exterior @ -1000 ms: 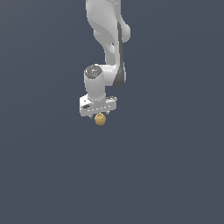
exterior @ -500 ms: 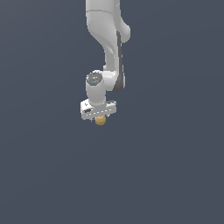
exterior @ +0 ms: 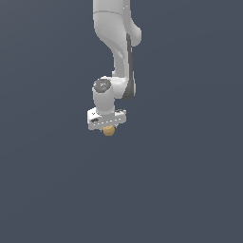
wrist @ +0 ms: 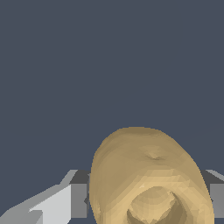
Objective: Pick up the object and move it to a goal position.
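Observation:
The object (exterior: 109,131) is a small round tan-yellow lump that pokes out just below the white gripper (exterior: 108,128) in the exterior view. In the wrist view the object (wrist: 148,175) fills the space between the two fingers (wrist: 65,203), which press against its sides. The gripper is shut on it and it still rests on the ground. The white arm reaches down from above, and its hand hides the lump's upper part in the exterior view.
A plain dark grey-blue ground (exterior: 180,190) lies all around the arm, with no other thing on it in either view.
Over the last second the gripper has hardly moved sideways in the exterior view with the object now held. It is lower than before.

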Tool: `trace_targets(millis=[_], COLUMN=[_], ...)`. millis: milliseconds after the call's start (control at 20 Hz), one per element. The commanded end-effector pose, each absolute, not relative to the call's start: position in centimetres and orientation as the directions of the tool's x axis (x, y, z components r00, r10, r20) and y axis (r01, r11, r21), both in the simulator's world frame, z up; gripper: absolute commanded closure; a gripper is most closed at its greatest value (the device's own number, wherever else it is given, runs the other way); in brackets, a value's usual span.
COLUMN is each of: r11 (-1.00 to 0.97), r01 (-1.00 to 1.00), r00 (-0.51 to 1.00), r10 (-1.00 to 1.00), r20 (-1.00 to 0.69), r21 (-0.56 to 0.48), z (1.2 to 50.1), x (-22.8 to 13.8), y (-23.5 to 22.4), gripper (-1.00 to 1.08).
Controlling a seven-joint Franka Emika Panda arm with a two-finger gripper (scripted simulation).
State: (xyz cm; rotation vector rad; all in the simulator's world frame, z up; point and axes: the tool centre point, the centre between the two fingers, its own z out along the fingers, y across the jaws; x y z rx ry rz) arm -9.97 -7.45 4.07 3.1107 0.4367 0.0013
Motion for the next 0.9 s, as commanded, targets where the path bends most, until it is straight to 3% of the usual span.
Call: trace_targets(millis=[0,400,850], r11=[-0.961,-0.961,-0.961], r01=[0.275,0.275,0.275], r00=[0.961,0.961,0.961], r10=[0.275,0.275,0.275], r20=[0.001,0.001,0.001], r21=[0.001,0.001,0.001], z=[4.1,5.5,10.2], x=[-10.0,-8.9,-5.3], y=[-7.5,-6.2,-1.9], gripper=[1.08,1.08,1.08])
